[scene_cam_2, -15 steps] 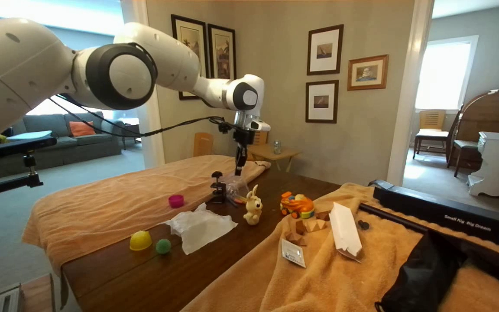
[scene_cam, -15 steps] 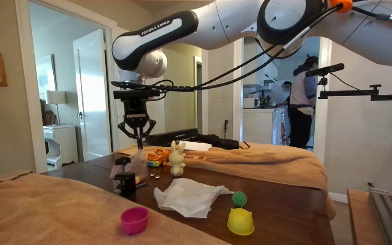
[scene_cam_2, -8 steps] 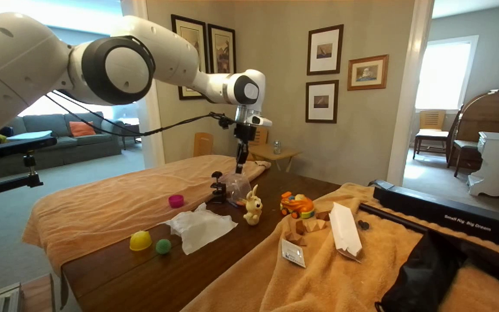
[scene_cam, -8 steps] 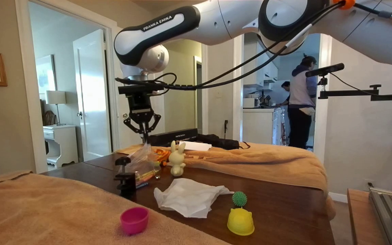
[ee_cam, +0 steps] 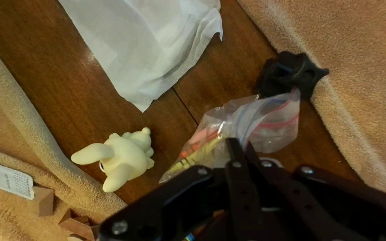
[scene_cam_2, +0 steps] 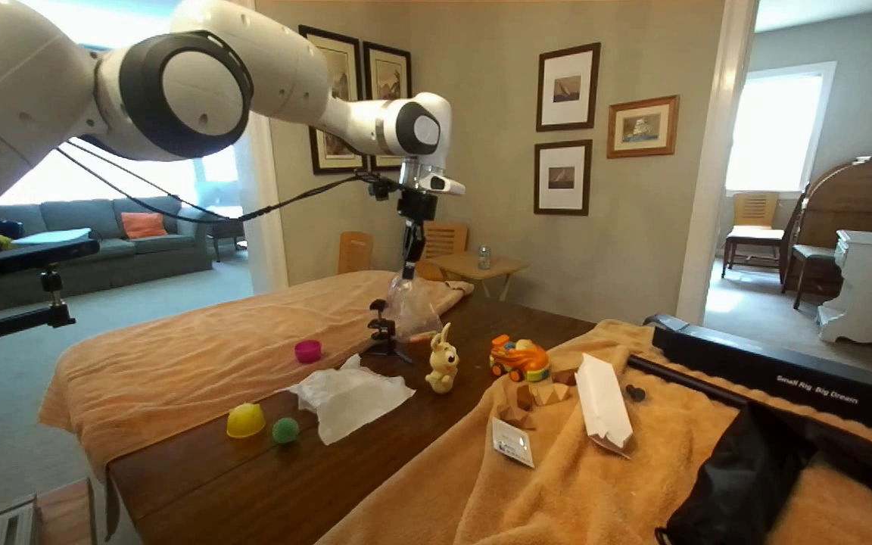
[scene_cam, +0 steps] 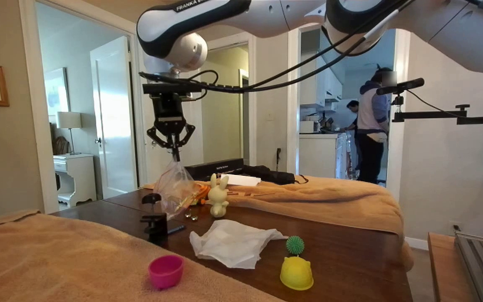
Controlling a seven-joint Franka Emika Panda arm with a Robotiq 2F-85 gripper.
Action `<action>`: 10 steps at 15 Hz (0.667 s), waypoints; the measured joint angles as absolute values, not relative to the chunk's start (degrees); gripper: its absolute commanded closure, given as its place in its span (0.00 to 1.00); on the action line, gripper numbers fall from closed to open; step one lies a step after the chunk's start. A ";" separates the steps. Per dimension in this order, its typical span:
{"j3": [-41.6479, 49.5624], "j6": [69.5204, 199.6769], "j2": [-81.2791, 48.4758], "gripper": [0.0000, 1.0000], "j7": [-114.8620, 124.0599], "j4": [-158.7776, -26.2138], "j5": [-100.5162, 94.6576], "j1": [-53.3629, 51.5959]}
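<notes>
Peach towels (scene_cam: 53, 260) lie along two sides of a dark wooden table (scene_cam: 346, 251). Compared with a second ago, the gripper (scene_cam: 176, 157) stands higher, and the clear plastic bag (scene_cam: 177, 188) beneath it, slumped then, is now drawn up tall, its lower end raised too. Pressed together, the jaws pinch the top of the bag near its red and blue zip lines. It hangs just beside the black clamp (scene_cam: 155, 222) and near the cream rabbit figure (scene_cam: 218, 198); whether it clears the table is hard to tell. Rabbit, white sheet (scene_cam: 235, 243) and pink cup (scene_cam: 165, 272) remain where they were.

On the robot arm (scene_cam: 266, 16), "FRANKA" is legible before the name is cut off; "Small Rig·Big Dream" runs along a black box (scene_cam_2: 754, 371), and the wrist view gives "UNITED" on a white packet (ee_cam: 7, 179).

A seam (ee_cam: 184, 105) crosses the table between sheet and bag. Behind, two people (scene_cam: 371, 117) stand in a kitchen (scene_cam: 317, 155), and an exterior view shows a grey sofa (scene_cam_2: 103, 257) and framed pictures (scene_cam_2: 567, 87) on a plain wall (scene_cam_2: 633, 242).
</notes>
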State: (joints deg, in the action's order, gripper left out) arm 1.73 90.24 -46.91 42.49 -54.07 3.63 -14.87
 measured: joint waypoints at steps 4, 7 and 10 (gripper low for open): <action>1.80 87.51 -42.80 0.99 40.67 -56.52 2.19 -15.16; 2.12 86.41 -39.34 0.99 39.28 -59.66 1.36 -15.14; 2.25 86.14 -35.86 0.99 37.53 -63.67 1.32 -15.02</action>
